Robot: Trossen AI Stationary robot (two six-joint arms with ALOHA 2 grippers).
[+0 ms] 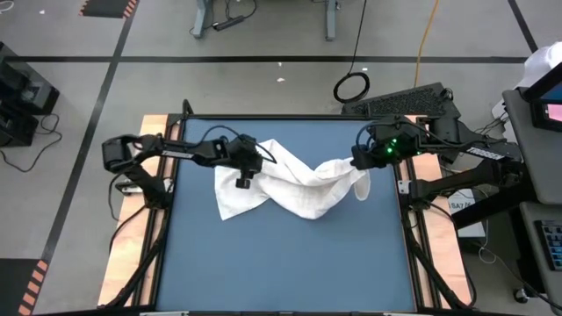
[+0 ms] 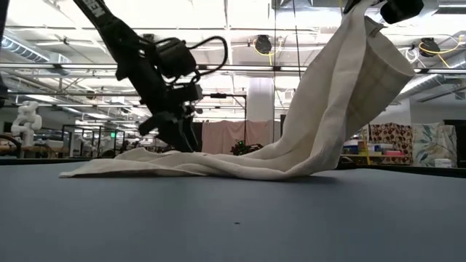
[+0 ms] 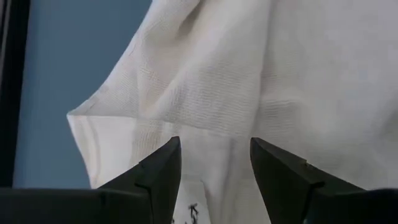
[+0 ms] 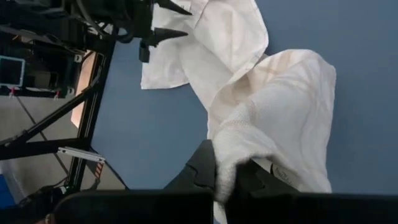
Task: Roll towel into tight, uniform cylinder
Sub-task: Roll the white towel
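Jaws: right gripper (image 4: 231, 177) clenched on towel (image 1: 294, 186) corner, hoisting it high off blue table (image 1: 290, 263); left gripper (image 3: 214, 163) parted, fingers down over towel's flat end, nothing pinched. Cloth looks light, floppy, drapes and folds easily, so probably best grabbed at hem corners, kept taut.

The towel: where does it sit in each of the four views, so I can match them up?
High view: towel spread mid-table, between both arms.
Low view: towel lies flat at left, rises to the upper right corner.
Left wrist view: towel fills the picture beyond the open left gripper.
Right wrist view: towel hangs from the shut right gripper.
Shared landmark: blue table.
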